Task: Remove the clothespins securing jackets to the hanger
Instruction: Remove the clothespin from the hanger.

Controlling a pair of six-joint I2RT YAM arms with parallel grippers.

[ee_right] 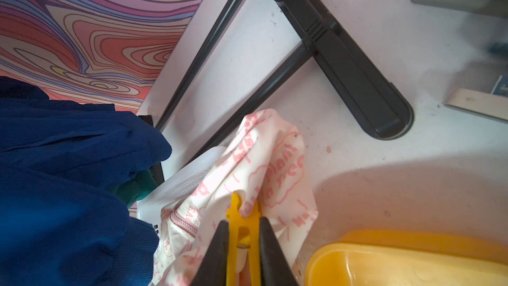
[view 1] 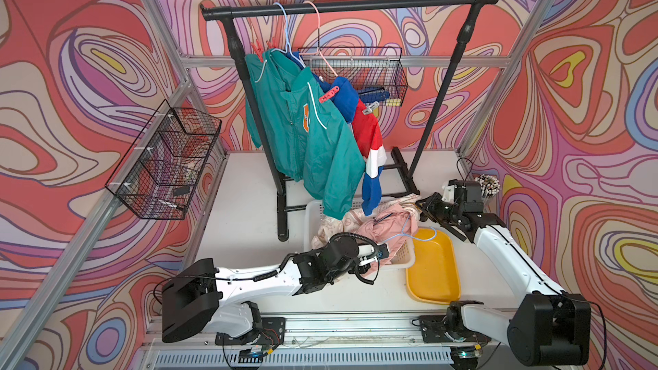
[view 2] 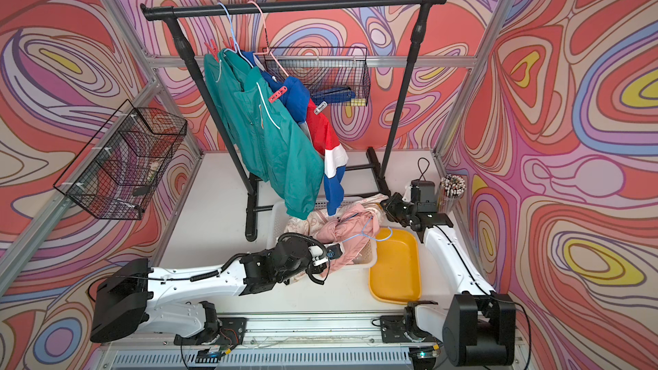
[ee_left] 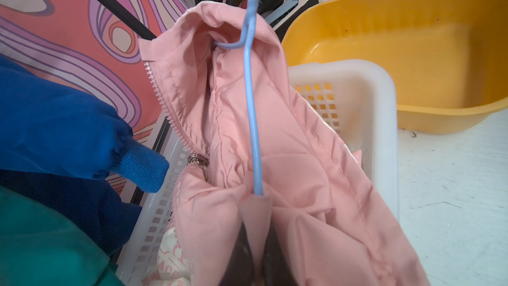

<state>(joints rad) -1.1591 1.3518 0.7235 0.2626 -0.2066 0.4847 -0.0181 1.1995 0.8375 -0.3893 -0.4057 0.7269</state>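
Nearest, clenched in the left claw (ee_left: 255,215): pale pink jacket (ee_left: 302,174) and blue hanger (ee_left: 251,122), likely steadied over the white basket (ee_left: 365,92). Beyond, gripped by the right claw (ee_right: 244,221): yellow clothespin (ee_right: 233,224) on its printed hem, probably for pinching open. Farthest, on the rack (view 1: 356,4): coral clothespin (view 1: 329,95) and grey clothespin (view 1: 370,108) pinning teal jacket (view 1: 320,144) and hooded jacket (view 1: 366,133).

You had a teal jacket (view 1: 313,144) with white piping, a blue-red-white jacket (view 1: 368,137), a pink jacket (ee_left: 288,166), a light-blue hanger (ee_left: 253,122), a yellow clothespin (ee_right: 234,215), a yellow tub (view 1: 434,272) and swirly pink-red walls (view 1: 71,65).
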